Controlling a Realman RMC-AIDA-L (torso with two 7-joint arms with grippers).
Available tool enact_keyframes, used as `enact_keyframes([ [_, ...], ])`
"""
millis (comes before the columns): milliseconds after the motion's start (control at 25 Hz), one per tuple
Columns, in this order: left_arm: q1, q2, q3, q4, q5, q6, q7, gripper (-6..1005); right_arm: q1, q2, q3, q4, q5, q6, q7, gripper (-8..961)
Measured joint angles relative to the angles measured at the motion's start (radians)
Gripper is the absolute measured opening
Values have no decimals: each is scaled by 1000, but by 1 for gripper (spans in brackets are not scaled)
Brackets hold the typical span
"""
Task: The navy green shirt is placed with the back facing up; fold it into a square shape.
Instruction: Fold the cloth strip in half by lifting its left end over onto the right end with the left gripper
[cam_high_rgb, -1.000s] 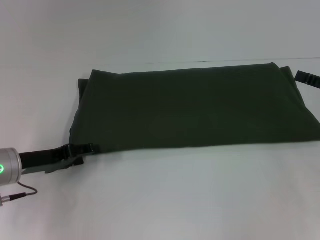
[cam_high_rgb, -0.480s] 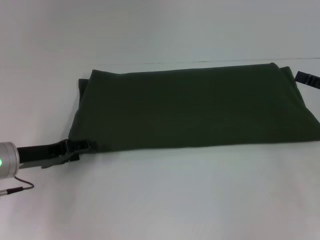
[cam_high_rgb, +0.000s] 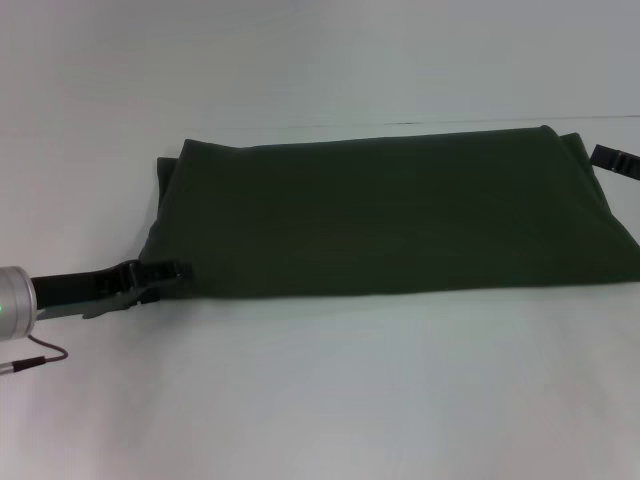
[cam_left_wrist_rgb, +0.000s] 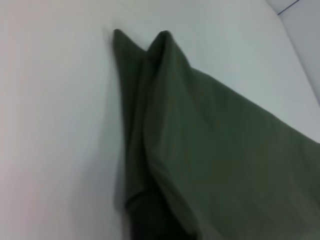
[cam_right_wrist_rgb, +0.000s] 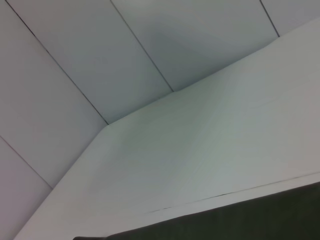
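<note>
The navy green shirt (cam_high_rgb: 390, 215) lies flat on the white table (cam_high_rgb: 330, 390), folded into a long band that runs left to right. My left gripper (cam_high_rgb: 168, 272) sits low at the shirt's near left corner, right against the cloth edge. The left wrist view looks along that left end of the shirt (cam_left_wrist_rgb: 200, 150), where the stacked layers show as two points at the far side. My right gripper (cam_high_rgb: 614, 158) shows only as a dark tip at the shirt's far right corner. The right wrist view catches just a dark strip of shirt (cam_right_wrist_rgb: 240, 220).
White wall panels (cam_right_wrist_rgb: 100, 60) rise behind the table's back edge. Bare tabletop lies in front of the shirt and to its left. A thin cable (cam_high_rgb: 30, 360) hangs under my left arm.
My left gripper has moved a little away from me and to the right, still at the shirt's near left corner. The shirt and the right gripper have stayed put.
</note>
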Motion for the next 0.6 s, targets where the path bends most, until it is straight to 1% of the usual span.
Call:
enact_keyframes([
  [360,6,0,3,5,-8,38,5,755,-2,-3,0,3,0,3,-2,769],
  [600,9,2,4,21,39,70,0,755,-2,-4,0,4,0,4,-2,769],
])
